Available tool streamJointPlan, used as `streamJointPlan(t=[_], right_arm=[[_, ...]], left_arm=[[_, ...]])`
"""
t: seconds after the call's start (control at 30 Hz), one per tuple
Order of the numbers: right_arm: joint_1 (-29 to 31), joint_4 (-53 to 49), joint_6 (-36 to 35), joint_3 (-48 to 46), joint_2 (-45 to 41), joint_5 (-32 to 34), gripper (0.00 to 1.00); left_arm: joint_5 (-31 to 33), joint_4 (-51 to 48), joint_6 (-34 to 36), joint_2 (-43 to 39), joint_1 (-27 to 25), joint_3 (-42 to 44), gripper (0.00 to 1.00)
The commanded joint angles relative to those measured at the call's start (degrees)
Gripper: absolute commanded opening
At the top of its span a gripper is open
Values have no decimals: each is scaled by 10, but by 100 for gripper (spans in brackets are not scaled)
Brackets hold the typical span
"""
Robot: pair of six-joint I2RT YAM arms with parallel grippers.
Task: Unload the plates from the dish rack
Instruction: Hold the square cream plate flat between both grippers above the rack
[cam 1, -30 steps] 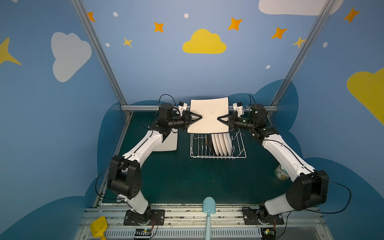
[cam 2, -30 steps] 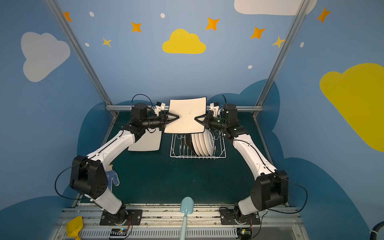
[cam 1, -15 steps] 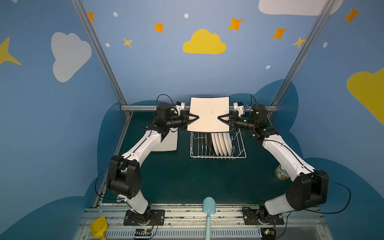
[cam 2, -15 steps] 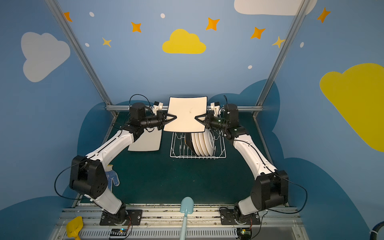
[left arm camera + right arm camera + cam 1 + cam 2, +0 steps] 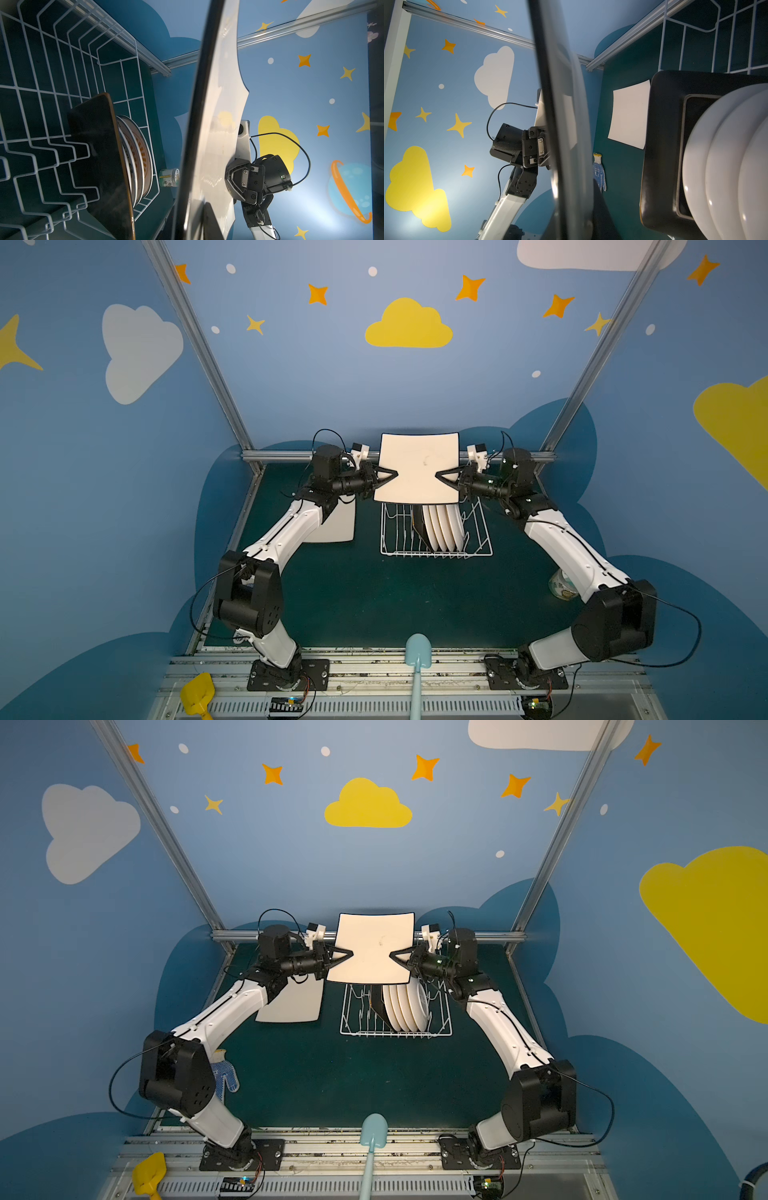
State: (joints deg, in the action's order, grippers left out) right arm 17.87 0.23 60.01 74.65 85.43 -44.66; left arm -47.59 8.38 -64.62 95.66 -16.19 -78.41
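Cream square plate [image 5: 417, 466] above the dish rack [image 5: 482, 543], we see left gripper [image 5: 388, 477] clamping its 9 o'clock edge, right gripper [image 5: 444, 477] clamping 3 o'clock.

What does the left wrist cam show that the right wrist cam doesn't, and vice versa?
Left wrist only: the right gripper on the far edge of the held cream plate, a small jar, and the orange printed faces of the round plates.
Right wrist only: the left gripper, a second cream plate lying flat, and a blue-dotted glove.
Both: the held cream plate edge-on, plus the black plate and round plates standing in the dish rack.
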Motion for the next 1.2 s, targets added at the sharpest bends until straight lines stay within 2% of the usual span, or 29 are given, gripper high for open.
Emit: streamJointPlan(t=[0.0, 0.1, 0.43, 0.53, 0.67, 0.9, 0.97, 1.17], right_arm=[[9, 55, -22, 8, -9, -7, 2], [8, 58, -24, 13, -2, -16, 0], [9, 66, -28, 19, 5, -42, 0], [9, 68, -27, 19, 7, -46, 0], [9, 72, -23, 20, 11, -50, 0], [9, 74, -19, 14, 15, -51, 0], [9, 75, -19, 12, 14, -48, 0], [8, 62, -21, 10, 10, -33, 25]], left_arm=[[-15, 45, 26, -12, -11, -1, 3], [-27, 59, 21, -9, -11, 3, 3], [-52, 63, 14, 9, -10, -14, 27], [-58, 63, 13, 12, -10, -17, 28], [-58, 63, 12, 13, -10, -16, 22], [-52, 67, 7, 11, -10, -15, 3], [-52, 68, 6, 9, -10, -15, 3], [-51, 78, -3, 6, -9, -15, 3]])
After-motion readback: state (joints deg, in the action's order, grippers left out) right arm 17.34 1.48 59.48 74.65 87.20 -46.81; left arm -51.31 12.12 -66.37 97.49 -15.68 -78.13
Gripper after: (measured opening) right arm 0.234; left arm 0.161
